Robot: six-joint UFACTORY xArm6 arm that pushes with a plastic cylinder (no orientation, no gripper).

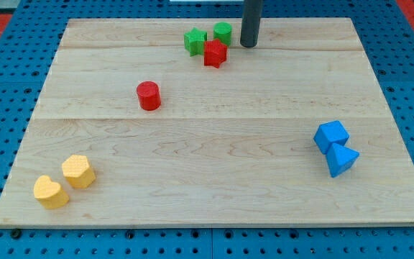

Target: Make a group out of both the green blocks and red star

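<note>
A green star block (195,40), a green round block (223,32) and a red star block (215,53) sit close together near the view's top, at the middle of the wooden board (264,180). The red star lies just below and between the two green blocks, touching or nearly touching them. My tip (248,44) stands just to the view's right of the green round block and up-right of the red star, a small gap apart from both.
A red round block (149,96) lies left of centre. A yellow heart (50,192) and a yellow hexagon-like block (78,171) sit at the bottom left. A blue cube (331,135) and a blue triangle block (342,160) sit at the right.
</note>
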